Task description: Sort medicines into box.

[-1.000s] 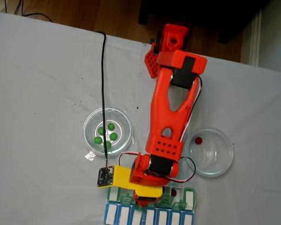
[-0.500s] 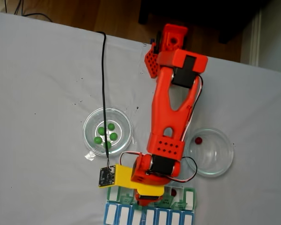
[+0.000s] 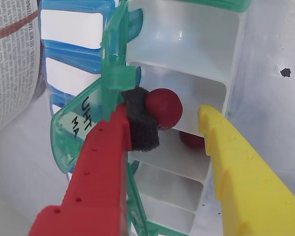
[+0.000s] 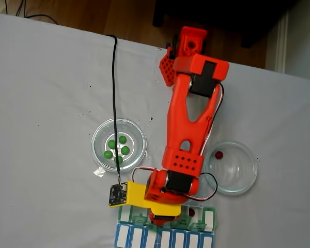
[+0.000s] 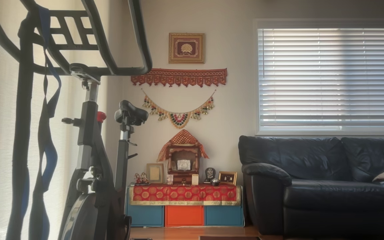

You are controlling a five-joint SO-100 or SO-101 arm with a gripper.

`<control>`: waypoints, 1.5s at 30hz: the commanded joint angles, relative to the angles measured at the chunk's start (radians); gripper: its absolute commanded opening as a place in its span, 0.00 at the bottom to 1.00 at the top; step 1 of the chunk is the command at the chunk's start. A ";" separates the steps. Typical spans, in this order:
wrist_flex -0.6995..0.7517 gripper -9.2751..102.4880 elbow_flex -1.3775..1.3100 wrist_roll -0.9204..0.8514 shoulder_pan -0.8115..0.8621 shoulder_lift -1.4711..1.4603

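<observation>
In the wrist view my gripper (image 3: 168, 117) is open over the box (image 3: 187, 39), above one white compartment beside a raised green lid (image 3: 81, 125). A red pill (image 3: 163, 109) rests against the black foam pad on the red finger (image 3: 105, 162); the yellow finger (image 3: 236, 167) stands clear of it. Another red pill (image 3: 191, 140) lies in the compartment below. In the fixed view the wrist covers the gripper (image 4: 161, 222) at the box (image 4: 209, 219). Several green pills (image 4: 118, 147) sit in the left glass dish, one red pill (image 4: 219, 154) in the right dish, and one red pill (image 4: 191, 211) in the box.
The left glass dish (image 4: 99, 135) and the right glass dish (image 4: 243, 175) flank the red arm (image 4: 188, 124) on the white cloth. A black cable (image 4: 113, 93) runs down to the wrist camera. A bottle with a printed label is beside the box's blue row (image 3: 69, 49).
The wrist edged very slightly to the right early on; since then arm, dishes and pills in the fixed view hold still.
</observation>
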 commanded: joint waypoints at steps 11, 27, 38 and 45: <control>-0.017 0.22 -0.031 -0.020 -0.011 0.138; 0.241 0.10 -0.117 -0.060 -0.103 0.213; 0.403 0.10 -0.048 -0.072 -0.301 0.405; 0.483 0.10 0.002 -0.146 -0.440 0.370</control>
